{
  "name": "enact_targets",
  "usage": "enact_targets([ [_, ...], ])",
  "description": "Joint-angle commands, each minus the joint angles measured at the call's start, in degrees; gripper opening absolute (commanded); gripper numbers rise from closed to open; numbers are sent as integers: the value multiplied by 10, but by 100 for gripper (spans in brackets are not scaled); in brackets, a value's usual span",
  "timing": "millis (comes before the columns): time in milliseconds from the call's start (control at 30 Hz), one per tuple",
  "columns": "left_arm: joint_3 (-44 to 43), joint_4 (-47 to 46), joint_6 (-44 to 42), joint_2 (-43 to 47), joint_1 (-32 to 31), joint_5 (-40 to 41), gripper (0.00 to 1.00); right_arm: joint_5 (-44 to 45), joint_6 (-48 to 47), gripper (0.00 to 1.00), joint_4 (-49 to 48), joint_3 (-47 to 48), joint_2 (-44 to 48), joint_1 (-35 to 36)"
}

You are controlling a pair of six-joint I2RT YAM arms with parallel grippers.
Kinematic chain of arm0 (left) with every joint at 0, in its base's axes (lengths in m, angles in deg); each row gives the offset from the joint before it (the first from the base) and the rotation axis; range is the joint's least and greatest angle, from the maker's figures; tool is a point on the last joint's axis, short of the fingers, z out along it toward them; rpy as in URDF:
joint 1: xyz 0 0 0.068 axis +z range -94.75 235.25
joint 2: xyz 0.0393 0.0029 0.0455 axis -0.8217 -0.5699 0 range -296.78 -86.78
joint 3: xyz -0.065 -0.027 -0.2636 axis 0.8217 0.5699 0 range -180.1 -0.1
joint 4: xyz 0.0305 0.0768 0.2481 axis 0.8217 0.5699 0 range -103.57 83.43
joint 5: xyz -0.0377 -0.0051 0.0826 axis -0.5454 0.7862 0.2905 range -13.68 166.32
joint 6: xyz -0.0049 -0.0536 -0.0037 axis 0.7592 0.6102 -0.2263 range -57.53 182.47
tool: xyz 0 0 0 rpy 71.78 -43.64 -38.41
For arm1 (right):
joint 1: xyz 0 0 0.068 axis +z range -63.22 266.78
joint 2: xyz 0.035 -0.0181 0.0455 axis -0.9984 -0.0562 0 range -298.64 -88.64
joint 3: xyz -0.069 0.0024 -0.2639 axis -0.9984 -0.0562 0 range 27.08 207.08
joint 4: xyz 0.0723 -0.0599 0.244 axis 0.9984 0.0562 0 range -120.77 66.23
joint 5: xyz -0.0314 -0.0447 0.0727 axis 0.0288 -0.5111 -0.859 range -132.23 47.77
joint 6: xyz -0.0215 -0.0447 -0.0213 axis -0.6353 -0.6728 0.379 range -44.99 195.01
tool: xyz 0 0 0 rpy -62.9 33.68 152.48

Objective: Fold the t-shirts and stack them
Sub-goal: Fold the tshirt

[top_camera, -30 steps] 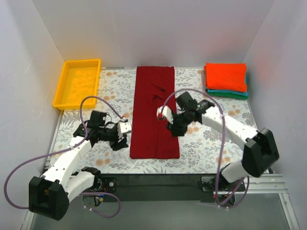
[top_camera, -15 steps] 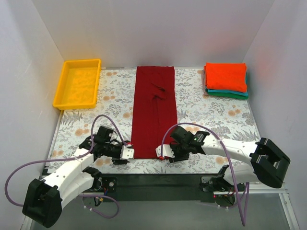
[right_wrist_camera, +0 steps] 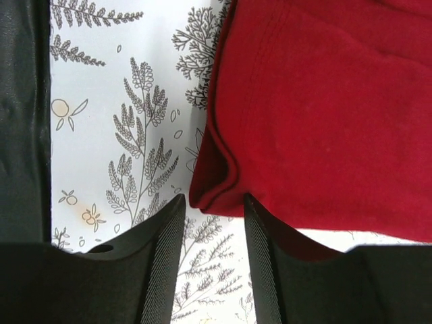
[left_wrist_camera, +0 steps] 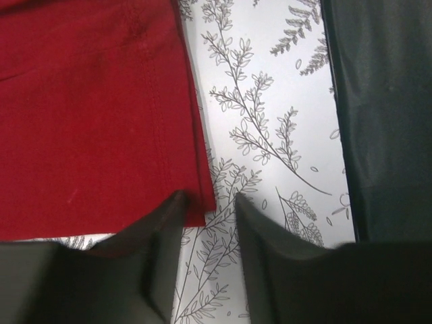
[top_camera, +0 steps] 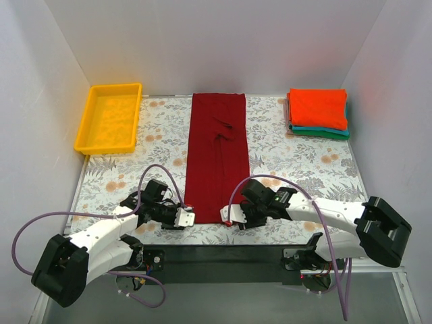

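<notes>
A dark crimson t-shirt (top_camera: pixel 217 152) lies folded into a long strip down the middle of the floral cloth. My left gripper (top_camera: pixel 186 217) is open at its near left corner; in the left wrist view the corner (left_wrist_camera: pixel 196 202) lies between the fingertips (left_wrist_camera: pixel 169 216). My right gripper (top_camera: pixel 228 214) is open at the near right corner, and the rolled corner (right_wrist_camera: pixel 216 189) sits between its fingers (right_wrist_camera: pixel 169 229). A folded orange-red t-shirt (top_camera: pixel 318 107) rests on a folded teal one (top_camera: pixel 324 131) at the back right.
A yellow plastic tray (top_camera: pixel 110 117) stands at the back left. The grey floral-print cloth (top_camera: pixel 297 169) covers the table. A black strip (top_camera: pixel 223 253) runs along the near edge, close in front of both grippers. White walls enclose the sides and back.
Both grippers have come down from the shirt's middle to its near corners. In the last half second the left one moved right to the corner; the right barely moved.
</notes>
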Motion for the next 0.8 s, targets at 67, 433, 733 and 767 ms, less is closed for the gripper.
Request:
enact_targets([
  [67, -5, -12, -4, -17, -8, 20, 19, 6, -5, 50, 46, 17, 56, 4],
  [433, -12, 9, -2, -17, -16, 22, 10, -30, -2, 68, 1, 24, 18, 6],
  [733, -15, 16, 4, -15, -15, 25, 9, -26, -7, 50, -29, -34, -18, 8],
  [767, -16, 17, 6, -16, -15, 25, 9, -23, -7, 46, -29, -41, -29, 8],
])
